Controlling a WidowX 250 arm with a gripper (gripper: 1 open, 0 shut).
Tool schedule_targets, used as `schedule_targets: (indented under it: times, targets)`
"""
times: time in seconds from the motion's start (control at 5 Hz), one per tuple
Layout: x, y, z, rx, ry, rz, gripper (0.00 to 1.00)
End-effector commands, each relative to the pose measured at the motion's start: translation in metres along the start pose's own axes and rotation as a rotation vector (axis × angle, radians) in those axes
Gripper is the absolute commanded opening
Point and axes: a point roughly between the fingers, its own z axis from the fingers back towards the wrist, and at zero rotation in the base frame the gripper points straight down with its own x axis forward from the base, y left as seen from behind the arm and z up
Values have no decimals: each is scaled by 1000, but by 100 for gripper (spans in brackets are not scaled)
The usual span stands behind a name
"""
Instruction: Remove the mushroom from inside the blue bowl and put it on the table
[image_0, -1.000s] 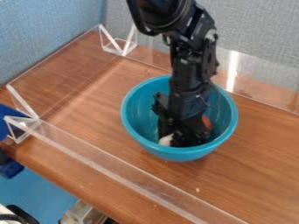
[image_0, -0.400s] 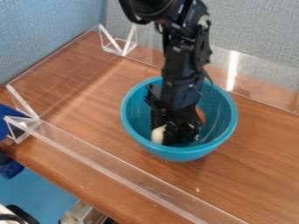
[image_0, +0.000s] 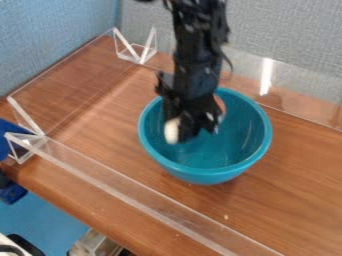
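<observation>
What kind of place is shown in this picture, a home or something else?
Most likely a robot test bench, not a home. The wooden table is fenced with clear acrylic strips on triangular brackets, and a black robot arm works over a blue bowl.

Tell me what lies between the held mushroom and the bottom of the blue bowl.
Nothing: in the camera view the mushroom hangs in the shut gripper over the blue bowl's bare floor.

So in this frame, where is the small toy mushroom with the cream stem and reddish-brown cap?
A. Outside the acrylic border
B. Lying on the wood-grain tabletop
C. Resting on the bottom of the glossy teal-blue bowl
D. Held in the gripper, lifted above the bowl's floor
D: the gripper is shut on the mushroom, raised off the floor of the blue bowl, at about rim height.
</observation>
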Motion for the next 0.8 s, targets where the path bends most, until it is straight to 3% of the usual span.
schedule_targets:
  times: [0.0,0.2,0.4,0.6]
  targets:
    - [5,35,46,49,-108,80,0]
    - [-2,72,70,58,-146,182,0]
    - [-14,112,83,65,-158,280,0]
    - [-27,143,82,69,-146,340,0]
